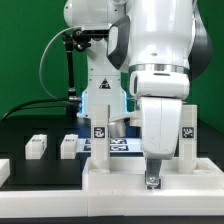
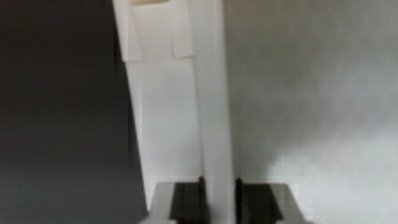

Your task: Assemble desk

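The white desk top (image 1: 115,182) lies flat across the front of the exterior view. Two square legs stand upright on it, one (image 1: 100,130) toward the exterior view's left and one (image 1: 187,128) toward its right, each bearing a marker tag. My gripper (image 1: 152,181) points straight down between them at the top's front edge. In the wrist view the gripper (image 2: 221,205) is shut on a thin white rim (image 2: 215,120) of the desk top, and the dark fingers (image 2: 267,205) press it from both sides. The flat white panel (image 2: 320,110) lies beside the rim.
Two loose white legs (image 1: 37,145) (image 1: 68,146) lie on the black table at the exterior view's left. The marker board (image 1: 122,147) sits behind the desk top. A white piece (image 1: 4,170) shows at the left edge. The robot base and cables stand behind.
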### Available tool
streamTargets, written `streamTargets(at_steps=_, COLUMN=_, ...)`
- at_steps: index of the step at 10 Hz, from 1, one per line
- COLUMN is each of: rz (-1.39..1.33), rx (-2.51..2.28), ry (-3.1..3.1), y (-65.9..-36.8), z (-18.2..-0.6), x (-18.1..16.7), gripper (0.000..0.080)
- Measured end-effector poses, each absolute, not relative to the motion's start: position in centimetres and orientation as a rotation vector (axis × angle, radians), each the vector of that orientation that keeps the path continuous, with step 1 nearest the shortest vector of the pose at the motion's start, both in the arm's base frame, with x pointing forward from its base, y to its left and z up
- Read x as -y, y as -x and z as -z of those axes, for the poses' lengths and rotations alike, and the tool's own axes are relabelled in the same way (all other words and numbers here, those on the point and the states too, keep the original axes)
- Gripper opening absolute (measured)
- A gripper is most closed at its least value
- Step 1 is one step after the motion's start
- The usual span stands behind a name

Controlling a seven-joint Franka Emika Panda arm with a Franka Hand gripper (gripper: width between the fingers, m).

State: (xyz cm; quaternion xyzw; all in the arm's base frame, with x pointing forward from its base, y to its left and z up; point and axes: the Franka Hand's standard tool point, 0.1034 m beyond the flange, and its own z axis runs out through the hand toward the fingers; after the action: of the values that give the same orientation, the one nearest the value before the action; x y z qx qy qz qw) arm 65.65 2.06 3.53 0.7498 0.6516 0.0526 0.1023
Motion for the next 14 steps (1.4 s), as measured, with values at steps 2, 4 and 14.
streamTargets(at_steps=2, rz=-0.155, rx=-1.923, ry=-2.215, y=-65.6, z=-3.5, x=-2.0, gripper=0.0288)
streamTargets(at_steps=4, rz=-0.155, rx=-1.921, ry=-2.216, y=-65.6, z=-3.5, x=-2.0, gripper=0.0471)
streamTargets(at_steps=14, rz=-0.067, rx=-1.872, ry=-2.273, y=-65.8, z=-8.3, x=1.4, gripper=0.0649)
